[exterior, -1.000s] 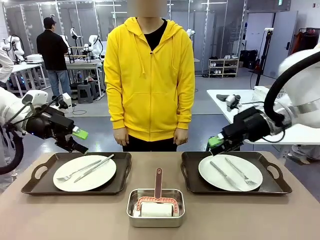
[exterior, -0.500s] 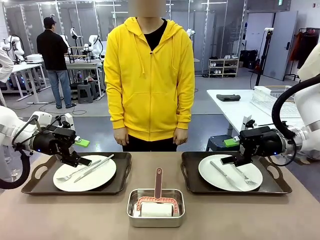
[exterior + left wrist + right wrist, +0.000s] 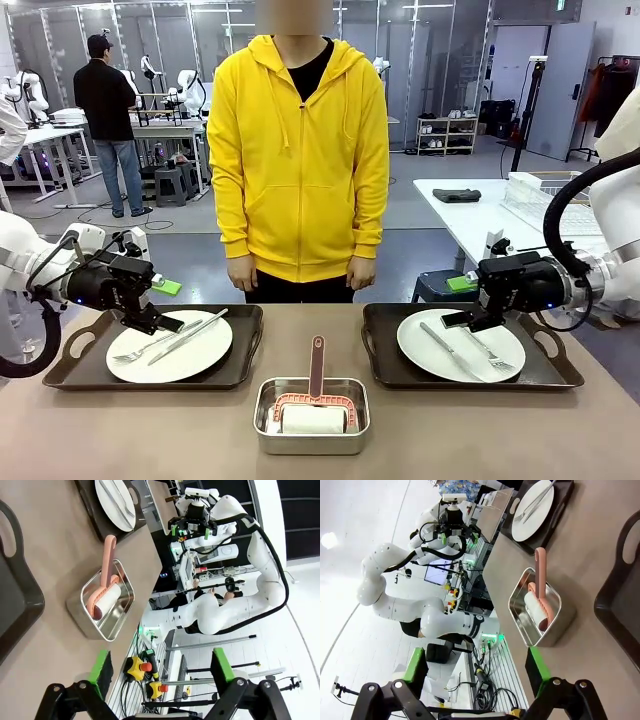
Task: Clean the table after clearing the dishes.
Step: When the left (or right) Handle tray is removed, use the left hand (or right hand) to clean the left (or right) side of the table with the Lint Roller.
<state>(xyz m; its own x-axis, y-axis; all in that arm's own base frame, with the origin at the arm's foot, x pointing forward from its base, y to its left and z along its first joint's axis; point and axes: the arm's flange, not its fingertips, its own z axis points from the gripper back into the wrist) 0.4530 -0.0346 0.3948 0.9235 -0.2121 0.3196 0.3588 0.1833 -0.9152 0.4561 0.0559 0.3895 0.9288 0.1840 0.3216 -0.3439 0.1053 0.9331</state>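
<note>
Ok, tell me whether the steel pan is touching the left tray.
Apart. The left wrist view shows a strip of bare table between the steel pan and the rim of the left tray.

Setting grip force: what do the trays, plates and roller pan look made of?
Trays: dark brown, matte, moulded handles; probably plastic.
Plates: glossy white, likely ceramic, maybe melamine.
Pan: bare silver metal with a soft sheen and reflections; looks like stainless steel.
</note>
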